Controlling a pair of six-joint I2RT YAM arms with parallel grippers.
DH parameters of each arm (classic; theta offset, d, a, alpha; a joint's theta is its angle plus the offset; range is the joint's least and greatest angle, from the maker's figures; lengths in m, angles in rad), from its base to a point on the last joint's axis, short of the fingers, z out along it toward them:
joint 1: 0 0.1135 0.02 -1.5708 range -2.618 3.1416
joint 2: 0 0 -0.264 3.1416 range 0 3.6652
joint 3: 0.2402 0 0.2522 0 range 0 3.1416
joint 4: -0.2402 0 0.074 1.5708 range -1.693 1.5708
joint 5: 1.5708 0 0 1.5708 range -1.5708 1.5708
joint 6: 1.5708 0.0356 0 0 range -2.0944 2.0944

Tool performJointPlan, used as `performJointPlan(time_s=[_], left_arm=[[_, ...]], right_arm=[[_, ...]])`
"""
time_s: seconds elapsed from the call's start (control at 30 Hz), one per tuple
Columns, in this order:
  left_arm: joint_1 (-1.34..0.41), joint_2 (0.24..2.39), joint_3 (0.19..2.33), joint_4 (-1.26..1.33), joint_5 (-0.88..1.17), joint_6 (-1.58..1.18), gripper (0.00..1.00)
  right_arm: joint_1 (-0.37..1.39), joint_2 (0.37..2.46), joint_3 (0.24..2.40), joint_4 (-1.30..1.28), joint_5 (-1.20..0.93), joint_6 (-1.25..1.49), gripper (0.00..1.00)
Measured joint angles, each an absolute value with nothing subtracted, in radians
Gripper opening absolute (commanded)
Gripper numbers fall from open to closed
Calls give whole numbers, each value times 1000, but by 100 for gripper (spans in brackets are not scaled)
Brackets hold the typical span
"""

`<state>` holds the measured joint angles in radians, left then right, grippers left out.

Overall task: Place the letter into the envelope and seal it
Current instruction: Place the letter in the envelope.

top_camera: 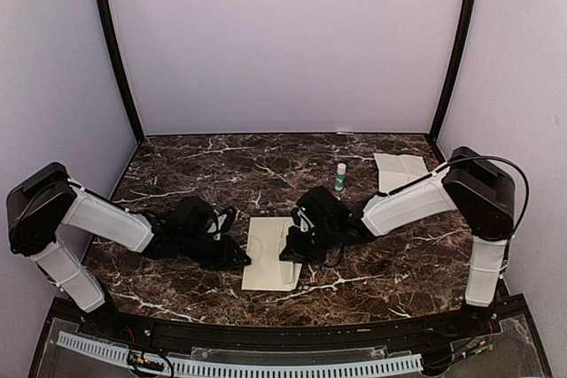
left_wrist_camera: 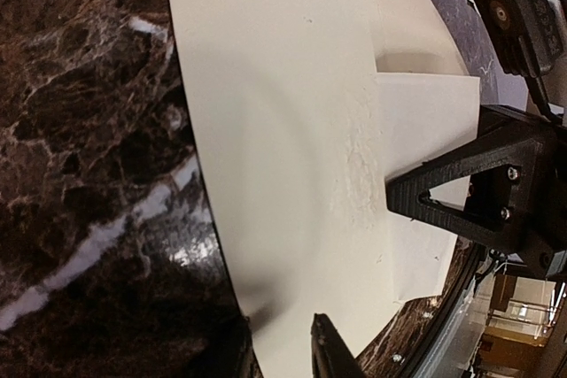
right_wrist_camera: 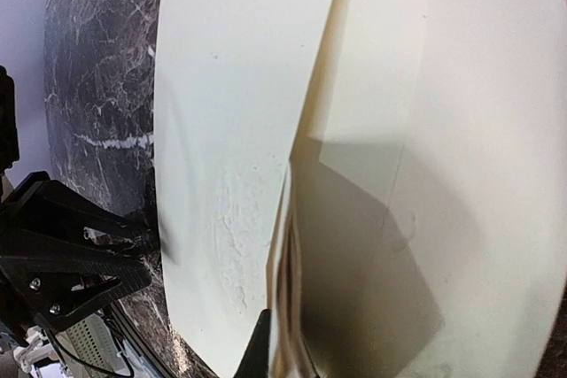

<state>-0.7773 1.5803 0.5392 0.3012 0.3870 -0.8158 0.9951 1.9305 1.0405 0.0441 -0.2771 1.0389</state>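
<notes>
Between left hand (top_camera: 241, 260) and right hand (top_camera: 291, 254), cream envelope (top_camera: 268, 265), green bottle (top_camera: 340, 177) label unreadable

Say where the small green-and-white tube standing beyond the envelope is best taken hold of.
Pinch the tube across its middle, coming in level from the near side. It stands upright and narrow on the table, apart from the letter on its right, so both flanks look free for a pinch.
</notes>
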Motion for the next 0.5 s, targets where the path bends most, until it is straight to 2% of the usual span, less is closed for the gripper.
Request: performJointPlan(time_s=[0.3, 0.5], left_arm=[[-789, 1579, 539, 301, 382, -816, 24], [-796, 1551, 533, 275, 362, -820, 32]], right_arm=[[996, 1942, 1055, 20, -285, 1018, 0], [1000, 1934, 1082, -36, -262, 989, 23]])
